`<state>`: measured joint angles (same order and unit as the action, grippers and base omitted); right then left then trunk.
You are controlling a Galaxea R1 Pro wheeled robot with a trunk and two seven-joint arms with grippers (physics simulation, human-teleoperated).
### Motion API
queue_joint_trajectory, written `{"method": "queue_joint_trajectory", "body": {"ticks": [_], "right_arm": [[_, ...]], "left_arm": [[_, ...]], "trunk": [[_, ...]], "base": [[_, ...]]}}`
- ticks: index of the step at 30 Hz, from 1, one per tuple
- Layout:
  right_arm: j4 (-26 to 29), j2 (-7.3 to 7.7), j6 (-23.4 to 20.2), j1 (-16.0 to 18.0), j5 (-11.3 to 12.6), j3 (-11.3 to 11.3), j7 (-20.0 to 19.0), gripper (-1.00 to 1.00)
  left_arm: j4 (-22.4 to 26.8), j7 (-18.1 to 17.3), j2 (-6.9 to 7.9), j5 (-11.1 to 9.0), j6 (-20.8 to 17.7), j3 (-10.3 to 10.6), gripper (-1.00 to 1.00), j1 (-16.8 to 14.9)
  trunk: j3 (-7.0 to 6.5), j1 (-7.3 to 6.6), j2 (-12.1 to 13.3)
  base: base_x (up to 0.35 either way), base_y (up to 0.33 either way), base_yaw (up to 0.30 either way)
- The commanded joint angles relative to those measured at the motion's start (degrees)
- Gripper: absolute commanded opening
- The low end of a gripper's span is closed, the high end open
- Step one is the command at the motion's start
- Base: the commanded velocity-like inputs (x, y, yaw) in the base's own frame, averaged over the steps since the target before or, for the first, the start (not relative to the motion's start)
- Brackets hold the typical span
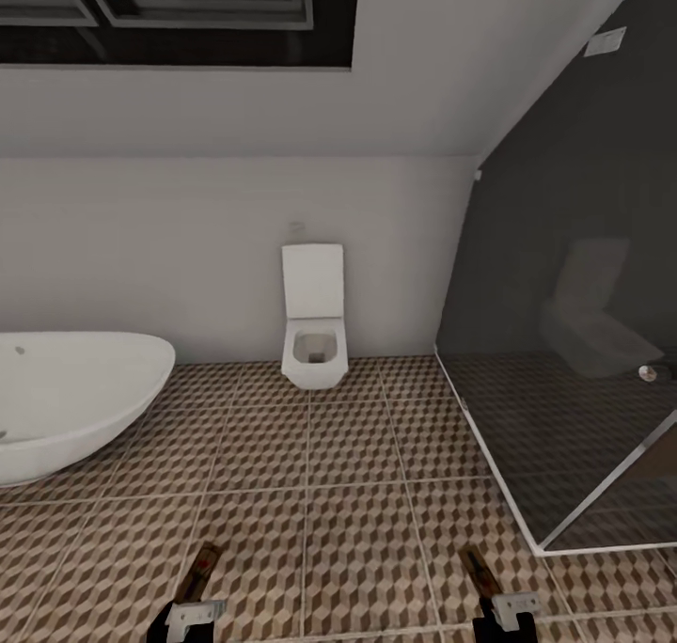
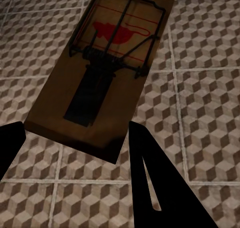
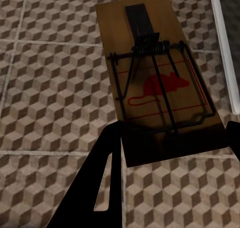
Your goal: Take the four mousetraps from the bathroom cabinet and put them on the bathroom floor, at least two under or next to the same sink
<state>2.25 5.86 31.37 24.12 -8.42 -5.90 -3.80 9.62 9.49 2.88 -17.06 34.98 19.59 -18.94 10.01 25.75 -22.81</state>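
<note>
Now a mousetrap (image 2: 100,73) clamped between each arm's jaws, above bathroom floor (image 1: 310,493).

Both arms low & fwd, left claw (image 1: 201,568) & right claw (image 1: 478,568) each clamped on sth flat.

A white wall-hung toilet (image 1: 314,321) with raised lid stands at the far wall. A white oval bathtub (image 1: 66,397) sits left; a dark glass shower enclosure (image 1: 574,361) right.
</note>
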Motion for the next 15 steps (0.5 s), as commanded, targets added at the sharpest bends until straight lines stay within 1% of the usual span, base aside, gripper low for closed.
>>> {"method": "queue_joint_trajectory", "body": {"ticks": [1, 15], "right_arm": [[-0.05, 0.0, 0.21, 0.05, -0.28, -0.52, -0.38, -1.0], [-0.05, 0.0, 0.27, 0.05, -0.28, -0.52, -0.33, -1.0]], "left_arm": [[0.01, 0.62, 0.02, -0.17, 0.09, 0.54, -1.0, -0.04], [0.01, 0.62, 0.02, -0.17, 0.1, 0.54, -1.0, -0.04]], "trunk": [[0.11, 0.04, -0.11], [0.11, 0.04, -0.11]], "base": [[0.046, 0.041, 0.0], [0.005, 0.004, 0.0]]}}
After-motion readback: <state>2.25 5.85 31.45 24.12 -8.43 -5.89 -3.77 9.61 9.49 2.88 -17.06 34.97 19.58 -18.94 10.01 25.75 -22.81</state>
